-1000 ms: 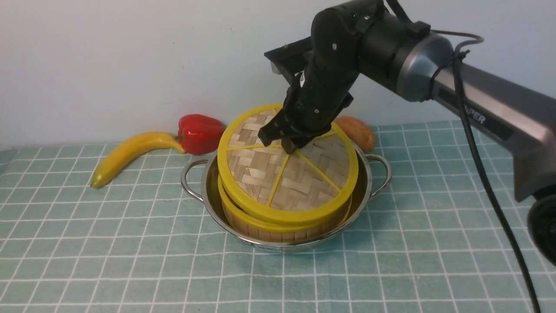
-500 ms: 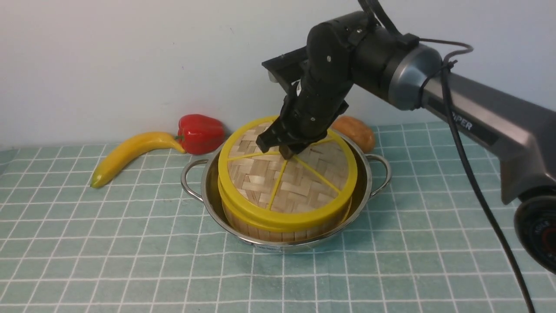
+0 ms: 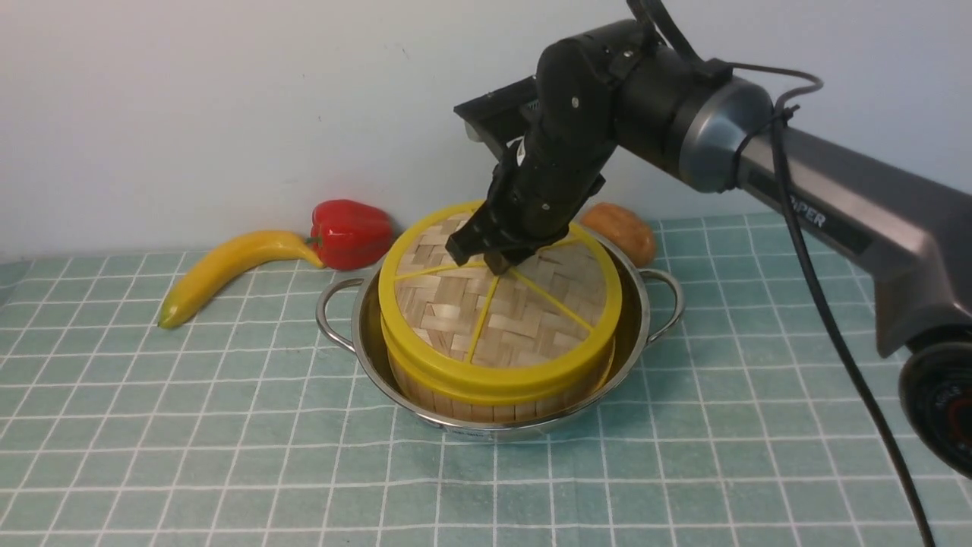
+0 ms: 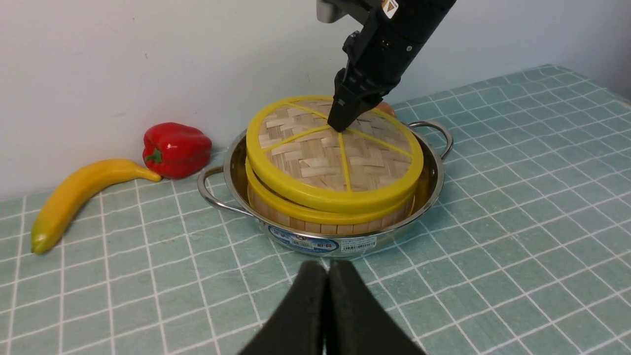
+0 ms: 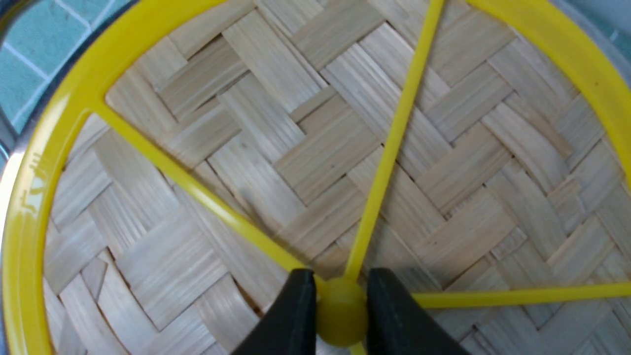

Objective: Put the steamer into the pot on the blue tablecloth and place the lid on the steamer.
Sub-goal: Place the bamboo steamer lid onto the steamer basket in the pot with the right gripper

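Well, nearest you, on the pot's near side, your left gripper (image 4: 319, 271) has its fingertips together with nothing between them, probably because this stage needs only one arm. Beneath lies the blue tablecloth (image 3: 228, 463), its thin white lines forming squares, with slight ripples in front of the pot (image 4: 394, 241). The pot is wide, shallow, shiny steel, with looped wire handles on either side.

Inside the pot you have the steamer (image 3: 493, 412), its pale slatted wall smooth under a yellow rim. Over it, inside the pot's outline, is the lid (image 3: 501, 327), a woven bamboo disc with glossy yellow edging and spokes. You have your right gripper (image 3: 497, 262) narrowed on the lid's small round knob (image 5: 341, 315), likely because a centre hold lets you steer the disc evenly. The lid looks a little off the steamer's rim at one side, so I judge you are in the final seating; ease it level before you let go, or it may sit crooked.

Beyond the pot, to its left, are a smooth curved banana (image 3: 228, 266) and a glossy red pepper (image 3: 351, 235); just behind its right side sits a dull brown potato (image 3: 621, 232).
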Robot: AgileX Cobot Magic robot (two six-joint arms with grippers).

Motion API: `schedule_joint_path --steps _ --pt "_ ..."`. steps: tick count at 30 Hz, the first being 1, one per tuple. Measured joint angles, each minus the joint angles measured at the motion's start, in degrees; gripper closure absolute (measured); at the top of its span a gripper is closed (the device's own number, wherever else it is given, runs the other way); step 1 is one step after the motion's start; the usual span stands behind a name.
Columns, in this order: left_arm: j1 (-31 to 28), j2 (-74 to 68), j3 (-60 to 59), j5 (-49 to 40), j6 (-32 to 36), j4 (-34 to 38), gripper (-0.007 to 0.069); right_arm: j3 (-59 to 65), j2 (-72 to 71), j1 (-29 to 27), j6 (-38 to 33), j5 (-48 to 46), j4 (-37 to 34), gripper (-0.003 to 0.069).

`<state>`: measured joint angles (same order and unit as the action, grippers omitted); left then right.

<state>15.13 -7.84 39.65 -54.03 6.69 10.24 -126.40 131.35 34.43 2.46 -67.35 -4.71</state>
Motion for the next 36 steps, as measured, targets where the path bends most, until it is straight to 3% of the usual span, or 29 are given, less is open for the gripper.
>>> schedule_joint_path --steps 29,32,36 --pt "0.0 0.0 0.0 0.0 0.0 -0.1 0.0613 -0.4 2.3 0.0 -1.6 4.0 -2.1 0.0512" --pt "0.0 0.0 0.0 0.0 0.0 -0.1 0.0611 -0.5 2.3 0.0 -1.4 3.9 -2.2 0.0463" --pt "0.0 0.0 0.0 0.0 0.0 -0.1 0.0592 -0.5 1.8 0.0 -1.4 3.0 -2.4 0.0318"
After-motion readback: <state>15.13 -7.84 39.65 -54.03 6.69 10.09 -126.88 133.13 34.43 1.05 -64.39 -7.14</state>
